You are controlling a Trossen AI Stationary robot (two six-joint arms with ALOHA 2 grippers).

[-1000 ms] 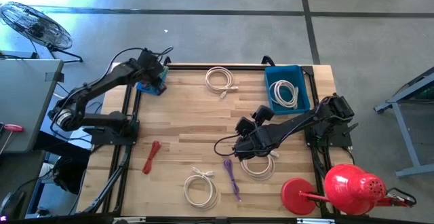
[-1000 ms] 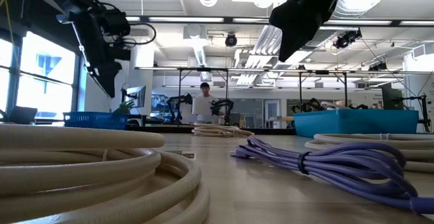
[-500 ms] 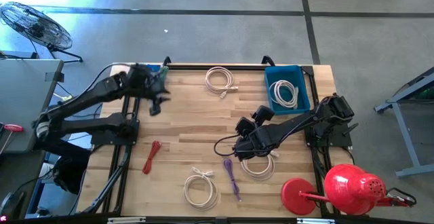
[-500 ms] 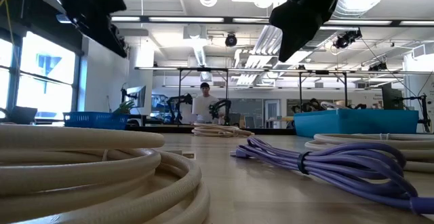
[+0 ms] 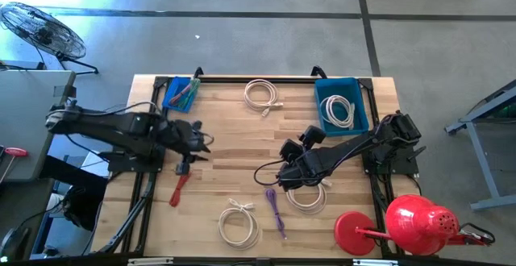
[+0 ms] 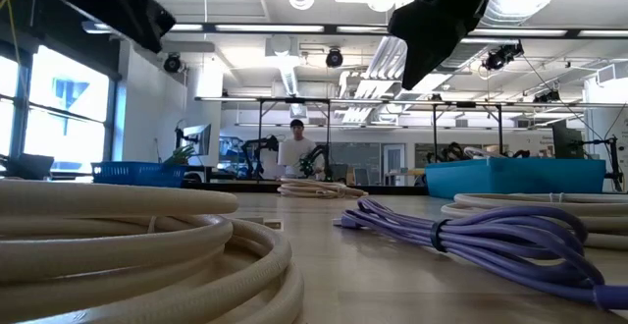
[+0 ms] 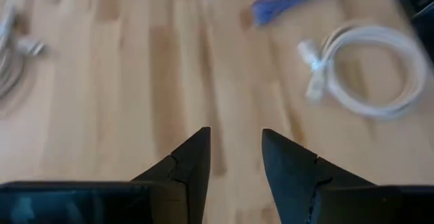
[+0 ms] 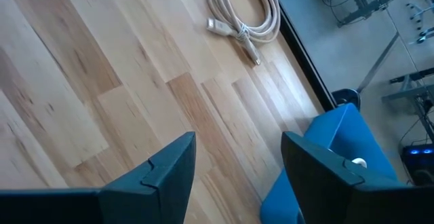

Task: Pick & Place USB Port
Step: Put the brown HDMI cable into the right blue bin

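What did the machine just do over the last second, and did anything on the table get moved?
The left arm swung away from the small blue bin at the table's far left corner, toward the red cable; its tool, open and empty, now hangs over bare wood. The right arm's open tool kept its place above the table's middle. No cable moved.

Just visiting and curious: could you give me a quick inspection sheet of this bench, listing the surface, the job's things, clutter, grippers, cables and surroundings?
Surface: wooden table, bare at its centre.
Job's things: white cable coiled in the right blue bin; left blue bin holds mixed small items.
Clutter: nothing seen.
Grippers: left gripper open, empty, above bare wood near the red cable; right gripper open, empty, mid-table.
Cables: four white coils, one purple cable.
Surroundings: fan, red stand, a person far behind.
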